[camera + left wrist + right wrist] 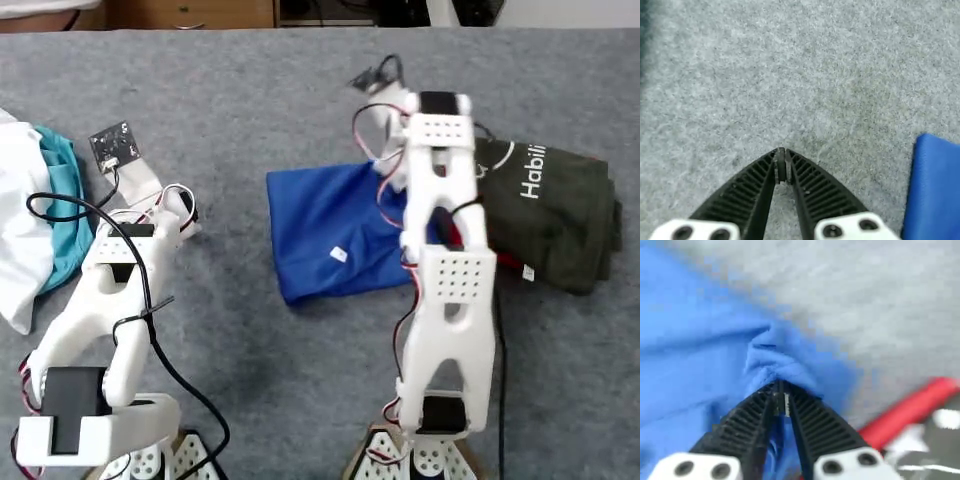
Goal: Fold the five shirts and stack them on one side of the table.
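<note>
A folded blue shirt lies in the middle of the grey table. My right gripper is shut on a pinched ridge of the blue shirt at its edge nearest the dark green shirt; in the high view the right gripper sits at that edge. A red shirt peeks out from under the green one. White and teal shirts lie bunched at the left edge. My left gripper is shut on nothing, low over bare table, with the blue shirt off to one side.
The grey felt table has bare room along the far side and between the two arms. A small camera board with loose cables sits beside the left arm. Wooden furniture stands beyond the far edge.
</note>
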Controlling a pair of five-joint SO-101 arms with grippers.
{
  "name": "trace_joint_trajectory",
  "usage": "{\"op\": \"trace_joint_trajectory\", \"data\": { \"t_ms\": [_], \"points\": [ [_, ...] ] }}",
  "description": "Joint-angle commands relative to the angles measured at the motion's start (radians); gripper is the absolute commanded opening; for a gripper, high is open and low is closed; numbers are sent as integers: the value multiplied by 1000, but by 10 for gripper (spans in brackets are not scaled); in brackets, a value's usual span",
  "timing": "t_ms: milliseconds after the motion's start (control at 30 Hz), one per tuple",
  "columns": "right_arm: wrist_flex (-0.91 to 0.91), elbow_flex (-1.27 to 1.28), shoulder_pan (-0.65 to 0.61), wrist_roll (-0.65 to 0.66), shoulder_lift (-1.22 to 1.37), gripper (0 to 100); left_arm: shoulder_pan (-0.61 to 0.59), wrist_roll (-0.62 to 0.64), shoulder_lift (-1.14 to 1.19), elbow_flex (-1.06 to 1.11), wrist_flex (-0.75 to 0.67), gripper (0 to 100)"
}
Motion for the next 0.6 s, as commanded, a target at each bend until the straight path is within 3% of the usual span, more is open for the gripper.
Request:
{"op": "trace_joint_trajectory", "data": {
  "t_ms": [0, 133, 233, 400, 567],
  "points": [
    [-146, -188, 41, 6, 30, 2, 15, -9, -42, -8, -18, 20],
    [-190, -358, 41, 6, 88, 2, 15, -9, -42, -8, -18, 20],
    [-64, -481, 35, 6, 91, 2, 15, -9, -42, -8, -18, 20],
    [327, -657, -15, 8, 97, 2, 15, -9, -42, -8, -18, 20],
    [322, -584, -42, 6, 104, 2, 15, -9, -42, -9, -18, 20]
  ]
}}
